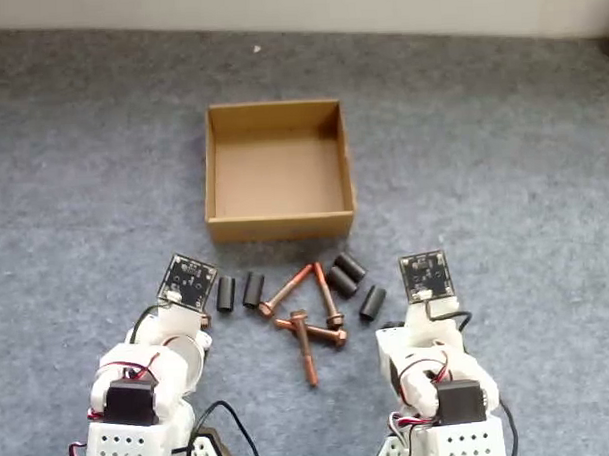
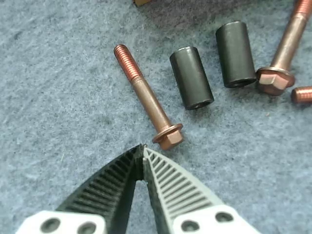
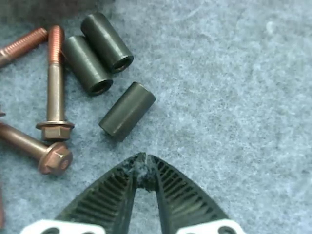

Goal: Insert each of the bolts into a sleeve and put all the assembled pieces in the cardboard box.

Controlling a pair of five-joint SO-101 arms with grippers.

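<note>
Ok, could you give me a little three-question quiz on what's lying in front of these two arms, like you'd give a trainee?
1. True or false: the cardboard box already holds an assembled piece.
2. How many black sleeves lie on the grey carpet in the high view?
3. Pick one. The left arm's jaws are: A) shut on a bolt, B) wide open, C) shut with nothing between them.

Key: 1 false, the box is empty. 2 five. 3 C.
</note>
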